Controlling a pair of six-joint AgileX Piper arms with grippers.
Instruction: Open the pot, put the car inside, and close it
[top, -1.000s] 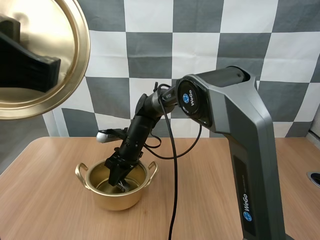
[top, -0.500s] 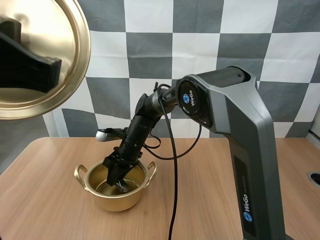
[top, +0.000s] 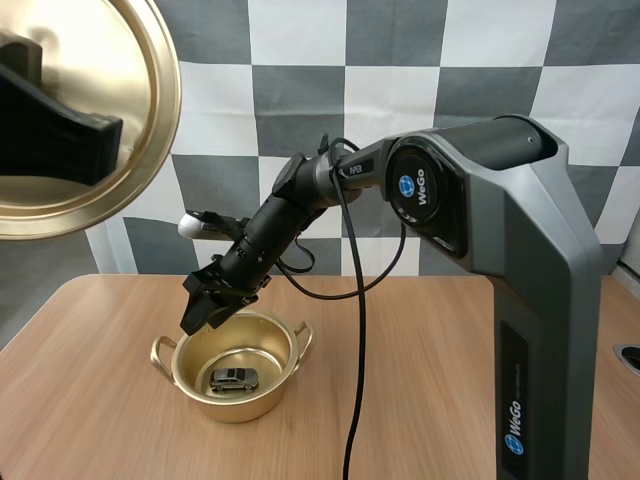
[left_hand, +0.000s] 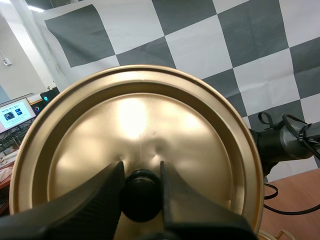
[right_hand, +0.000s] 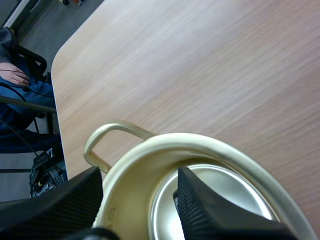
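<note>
Just above pot (top: 250, 405), right claw (top: 195, 322) gapes empty; left claw (left_hand: 141, 170) pinches lid (left_hand: 140, 115).

- I see the pot (top: 236, 406) as shiny brass-gold, with a paler, silvery floor inside.
- The car (top: 233, 379) in the pot is silver-grey with dark windows.
- The lid (left_hand: 150, 125), up left of the pot, is the same gold; its knob (left_hand: 141, 194) is black.
- My right fingers (right_hand: 55, 200) over the pot are matt black.
- The table (top: 90, 400) under the pot is light, fine-grained wood.
</note>
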